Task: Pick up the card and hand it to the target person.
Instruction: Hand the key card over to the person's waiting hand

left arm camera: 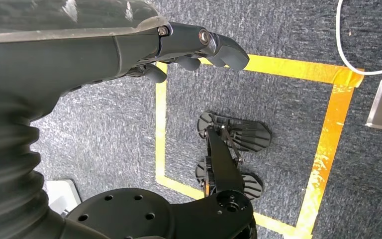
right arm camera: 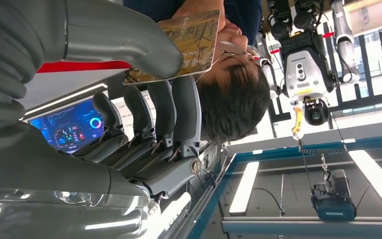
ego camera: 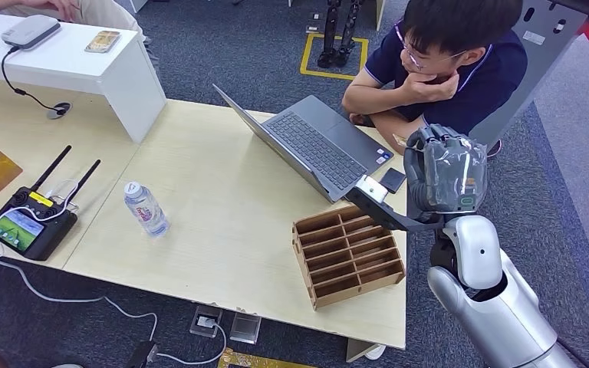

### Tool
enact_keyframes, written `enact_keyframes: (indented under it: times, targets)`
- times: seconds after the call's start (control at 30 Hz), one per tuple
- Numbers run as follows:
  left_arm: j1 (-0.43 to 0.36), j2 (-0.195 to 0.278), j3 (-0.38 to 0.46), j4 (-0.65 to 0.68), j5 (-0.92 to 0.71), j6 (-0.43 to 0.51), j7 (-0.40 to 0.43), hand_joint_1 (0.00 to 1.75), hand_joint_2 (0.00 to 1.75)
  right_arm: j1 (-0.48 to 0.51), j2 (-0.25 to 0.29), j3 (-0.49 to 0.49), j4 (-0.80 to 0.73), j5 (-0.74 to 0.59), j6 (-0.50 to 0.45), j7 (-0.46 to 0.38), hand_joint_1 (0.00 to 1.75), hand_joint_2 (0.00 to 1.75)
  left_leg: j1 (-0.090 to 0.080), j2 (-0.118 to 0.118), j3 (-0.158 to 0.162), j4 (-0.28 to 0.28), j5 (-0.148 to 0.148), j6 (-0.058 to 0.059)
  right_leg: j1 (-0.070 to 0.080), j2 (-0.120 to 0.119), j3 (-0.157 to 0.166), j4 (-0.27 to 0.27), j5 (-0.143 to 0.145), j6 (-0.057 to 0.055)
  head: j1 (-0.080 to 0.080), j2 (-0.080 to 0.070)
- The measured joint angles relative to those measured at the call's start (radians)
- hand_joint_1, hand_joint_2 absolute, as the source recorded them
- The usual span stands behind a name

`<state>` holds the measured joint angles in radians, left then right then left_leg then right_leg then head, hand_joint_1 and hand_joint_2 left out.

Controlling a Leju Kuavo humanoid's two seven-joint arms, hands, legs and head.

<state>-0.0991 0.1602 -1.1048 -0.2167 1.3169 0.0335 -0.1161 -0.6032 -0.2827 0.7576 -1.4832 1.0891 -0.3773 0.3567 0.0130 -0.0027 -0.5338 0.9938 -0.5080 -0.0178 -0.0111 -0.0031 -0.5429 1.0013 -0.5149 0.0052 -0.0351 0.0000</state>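
Underfoot, grey carpet (ego camera: 199, 46) surrounds one pale wooden table (ego camera: 215, 222) carrying one laptop (ego camera: 314, 146), one bottle (ego camera: 146, 208) and one slotted rack (ego camera: 349, 257). Raised toward one seated person (ego camera: 445, 61), the right hand (right arm camera: 144, 94) pinches one card (right arm camera: 189, 42) between thumb and fingers; the left hand (left arm camera: 179, 47) hangs empty, fingers extended.

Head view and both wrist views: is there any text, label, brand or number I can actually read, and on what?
None reads.
Clear plastic water bottle: label print too small.
Patterned card held by the right hand: artwork, lettering blurred.
Blue wall screen: figures too small.

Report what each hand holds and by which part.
The right hand pinches the card by one end, between thumb and fingers. The left hand holds nothing.
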Motion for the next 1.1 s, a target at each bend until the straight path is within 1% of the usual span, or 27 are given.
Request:
enact_keyframes:
  times: [0.43, 0.53, 0.67, 0.87, 1.1]
  targets:
    - [0.000, 0.000, 0.000, 0.000, 0.000, 0.002, 0.000, 0.00, 1.75, 0.000, 0.001, 0.000, 0.003, -0.018, -0.003, -0.001, 1.40, 1.75, 0.000, 0.000, 0.000, 0.000, 0.000, 0.000, 0.000, 0.000, 0.000, 0.000, 0.000, 0.000, 0.000, 0.000]
    - [0.000, 0.000, 0.000, 0.000, 0.001, 0.002, 0.000, 0.00, 1.75, 0.000, 0.003, -0.001, 0.005, -0.054, -0.018, -0.012, 1.40, 1.75, 0.000, 0.000, 0.000, 0.000, 0.000, 0.000, 0.000, 0.000, 0.000, 0.000, 0.000, 0.000, 0.000, 0.000]
    - [0.000, 0.000, 0.000, 0.000, 0.002, 0.002, 0.000, 0.00, 1.75, 0.000, 0.009, 0.002, 0.005, -0.114, -0.021, -0.059, 1.40, 1.75, 0.000, 0.000, 0.000, 0.000, 0.000, 0.000, 0.000, 0.000, 0.000, 0.000, 0.000, 0.000, 0.000, 0.000]
    - [0.000, 0.000, 0.000, 0.000, 0.003, 0.003, 0.000, 0.00, 1.75, -0.001, 0.016, 0.003, 0.008, -0.162, -0.030, -0.057, 1.40, 1.75, 0.000, 0.000, 0.000, 0.000, 0.000, 0.000, 0.000, 0.000, 0.000, 0.000, 0.000, 0.000, 0.000, 0.000]
    - [0.000, 0.000, 0.000, 0.000, 0.004, 0.005, 0.000, 0.00, 1.75, -0.001, 0.021, 0.003, 0.018, -0.176, -0.039, -0.055, 1.40, 1.75, 0.000, 0.000, 0.000, 0.000, 0.000, 0.000, 0.000, 0.000, 0.000, 0.000, 0.000, 0.000, 0.000, 0.000]
